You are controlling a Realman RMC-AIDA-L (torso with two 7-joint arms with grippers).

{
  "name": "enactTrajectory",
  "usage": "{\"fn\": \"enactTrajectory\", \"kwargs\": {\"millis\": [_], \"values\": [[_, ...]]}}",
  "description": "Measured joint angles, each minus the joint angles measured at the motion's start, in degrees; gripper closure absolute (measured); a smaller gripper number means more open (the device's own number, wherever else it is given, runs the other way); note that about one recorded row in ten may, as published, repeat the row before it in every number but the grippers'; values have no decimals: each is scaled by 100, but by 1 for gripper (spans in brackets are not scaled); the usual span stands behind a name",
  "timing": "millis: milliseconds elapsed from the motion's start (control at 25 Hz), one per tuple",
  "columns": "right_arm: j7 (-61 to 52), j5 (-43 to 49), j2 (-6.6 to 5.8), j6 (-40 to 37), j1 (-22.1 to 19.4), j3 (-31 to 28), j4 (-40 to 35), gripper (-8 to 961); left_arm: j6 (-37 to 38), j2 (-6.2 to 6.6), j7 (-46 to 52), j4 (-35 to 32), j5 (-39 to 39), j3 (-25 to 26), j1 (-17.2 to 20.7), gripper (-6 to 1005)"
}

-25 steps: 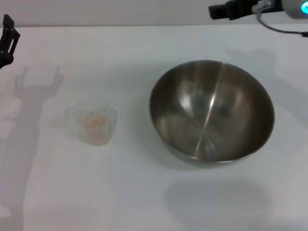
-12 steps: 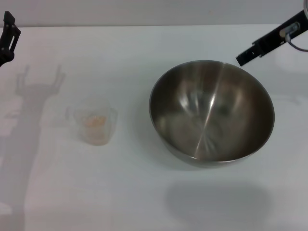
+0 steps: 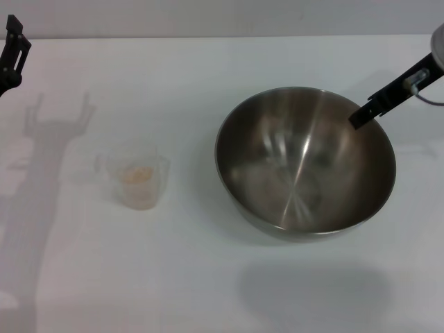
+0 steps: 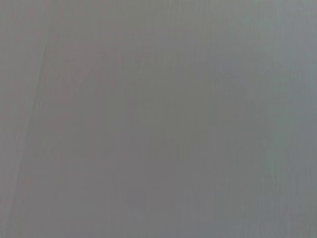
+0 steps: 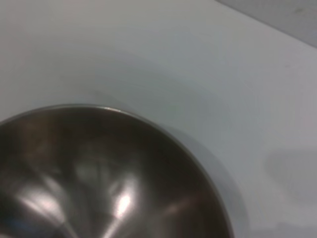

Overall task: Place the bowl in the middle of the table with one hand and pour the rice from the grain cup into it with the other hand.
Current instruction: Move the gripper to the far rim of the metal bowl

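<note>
The bowl is a big round steel one, shiny inside, with a bright streak of reflection running from its far rim down to its base and darker patches to either side. It sits upright on the white table, right of centre in the head view, and nothing lies in it. The right wrist view shows its rim as a thin bright edge curving against the tabletop (with a soft shadow ringing the outside). To the left of the bowl, well apart from it, stands the cup, small, clear and faintly frosted, upright, with a little pale beige rice showing through its wall. The right gripper reaches in from the right edge, its dark tip above the bowl's far right rim; whether its fingers are spread or closed I cannot tell. The left gripper hangs at the far left edge, clear of the cup, holding nothing, and it is open.
</note>
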State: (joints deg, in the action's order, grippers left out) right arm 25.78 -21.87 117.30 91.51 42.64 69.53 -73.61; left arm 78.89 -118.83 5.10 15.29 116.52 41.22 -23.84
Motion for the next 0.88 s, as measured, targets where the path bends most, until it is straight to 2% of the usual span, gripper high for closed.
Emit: {"fn": "enactTrajectory", "kwargs": {"millis": [320, 560, 840, 880], "values": [[134, -23, 41, -434, 82, 22, 610, 269, 4, -9, 0, 0, -6, 0, 7, 136], [241, -27, 152, -658, 73, -14, 684, 348, -16, -9, 0, 0, -7, 0, 5, 138], [269, 7, 145, -800, 101, 24, 876, 440, -32, -9, 0, 1, -7, 0, 1, 138], [275, 11, 142, -815, 105, 30, 899, 478, -36, -9, 0, 1, -8, 0, -1, 138]]}}
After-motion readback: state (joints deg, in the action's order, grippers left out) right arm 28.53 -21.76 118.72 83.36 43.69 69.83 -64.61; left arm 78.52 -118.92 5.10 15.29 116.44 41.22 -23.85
